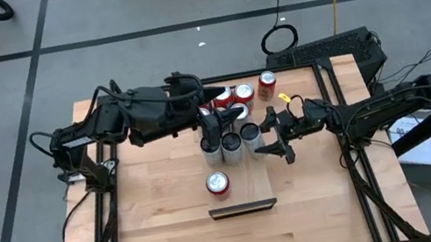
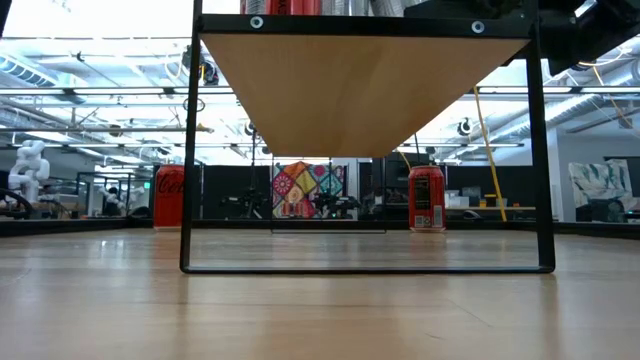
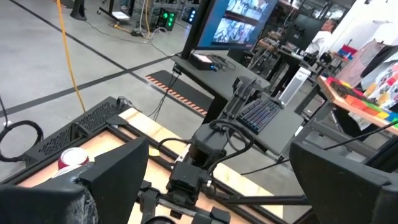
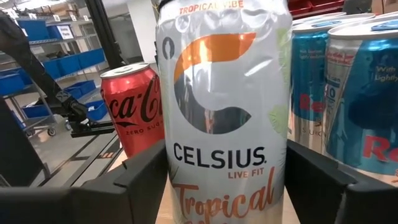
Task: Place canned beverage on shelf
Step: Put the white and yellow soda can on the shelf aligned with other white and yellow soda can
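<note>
Right gripper (image 1: 265, 141) sits at the right flank of the can cluster near table centre. In the right wrist view the tall white Celsius can (image 4: 222, 112) stands upright between its two dark fingers (image 4: 134, 180), one on each side; no visible gap on either side, with the fingers spread around the can. Whether they touch: cannot tell for certain.

Can's long axis is vertical; the fingers bracket it across its width, low on the body. The can lies straight ahead of the right gripper, so this arm is the one engaged with it.

Neighbours: a red Coca-Cola can (image 4: 134, 109) just beside it on one side, blue Red Bull cans (image 4: 348, 93) close on the other. Tight spacing – any sideways drift could nudge them.

Left gripper (image 1: 213, 119) hovers over the far side of the same cluster, fingers wide apart, holding nothing.

The shelf (image 2: 360, 85) fills the top of the low view, its black frame (image 2: 188, 150) resting on the table; cans already stand on it
</note>
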